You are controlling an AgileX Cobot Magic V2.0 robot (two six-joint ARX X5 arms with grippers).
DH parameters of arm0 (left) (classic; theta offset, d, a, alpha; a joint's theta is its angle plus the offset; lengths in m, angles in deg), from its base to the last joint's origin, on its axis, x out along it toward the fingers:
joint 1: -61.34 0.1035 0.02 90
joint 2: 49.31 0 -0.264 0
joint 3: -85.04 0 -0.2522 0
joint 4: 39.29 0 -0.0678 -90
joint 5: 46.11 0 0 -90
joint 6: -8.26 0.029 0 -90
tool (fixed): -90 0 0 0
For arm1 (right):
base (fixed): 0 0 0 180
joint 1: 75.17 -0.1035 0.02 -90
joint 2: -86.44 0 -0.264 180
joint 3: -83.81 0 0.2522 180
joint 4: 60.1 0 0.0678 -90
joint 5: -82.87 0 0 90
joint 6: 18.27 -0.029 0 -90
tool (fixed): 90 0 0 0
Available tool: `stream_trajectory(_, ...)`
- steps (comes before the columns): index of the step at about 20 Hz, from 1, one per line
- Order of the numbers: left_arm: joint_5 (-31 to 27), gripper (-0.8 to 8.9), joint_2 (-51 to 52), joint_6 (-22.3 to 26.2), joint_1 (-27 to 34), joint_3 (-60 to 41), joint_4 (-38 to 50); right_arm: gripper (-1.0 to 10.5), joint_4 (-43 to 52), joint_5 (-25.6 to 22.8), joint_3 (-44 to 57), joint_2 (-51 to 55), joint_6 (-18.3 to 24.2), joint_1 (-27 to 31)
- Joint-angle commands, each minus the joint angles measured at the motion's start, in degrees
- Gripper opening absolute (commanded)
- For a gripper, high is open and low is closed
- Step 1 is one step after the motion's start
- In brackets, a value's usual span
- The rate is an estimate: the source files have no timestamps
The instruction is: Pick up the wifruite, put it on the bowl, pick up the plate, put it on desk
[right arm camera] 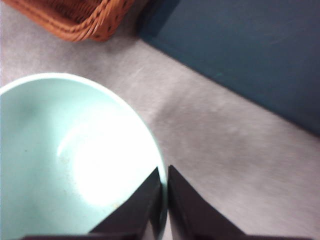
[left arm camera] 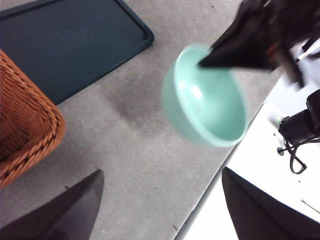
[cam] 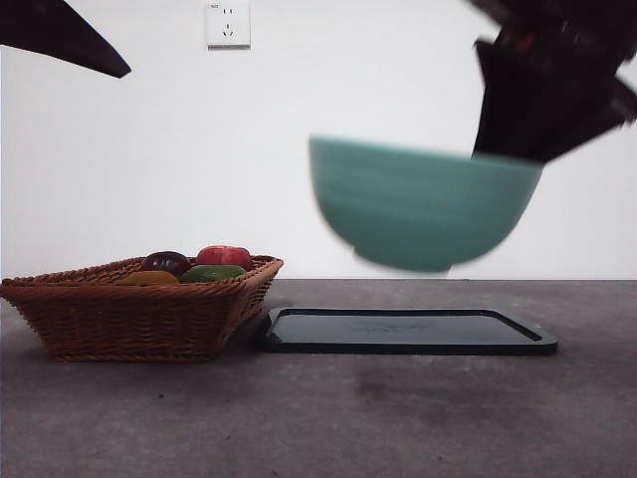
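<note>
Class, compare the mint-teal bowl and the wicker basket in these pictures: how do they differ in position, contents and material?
Position: the bowl hangs in the air, clamped at its rim by the right hand; the basket rests on the desk.
Contents: the bowl looks empty inside; the basket holds several fruits.
Material: the bowl is smooth; the basket is woven brown wicker.
Both are open-topped containers.

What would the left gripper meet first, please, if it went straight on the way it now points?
Probably bare desk: nothing lies between its open jaws. The bowl, held aloft by the right gripper, seems just beyond that line, though depth is unclear.

Mint-teal bowl [cam: 420, 204] aloft (tilted, empty)
</note>
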Motion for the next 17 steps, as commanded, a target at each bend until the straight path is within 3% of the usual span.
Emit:
stream_trajectory(1, 0.28, 3.75, -0.33, 0.92, -0.31, 1.14, 0.26, 0.1, 4.04, -0.20, 2.25, -2.80, -2.64, -1.38)
stream_trajectory(8, 0.28, 3.75, -0.33, 0.92, -0.31, 1.14, 0.24, 0.1, 8.55, -1.84, 3.76, -11.89, -2.64, -3.48)
stream_trajectory(17, 0.28, 3.75, -0.33, 0.98, -0.31, 1.14, 0.24, 0.1, 9.68, -1.86, 3.76, -15.23, -2.67, -3.72)
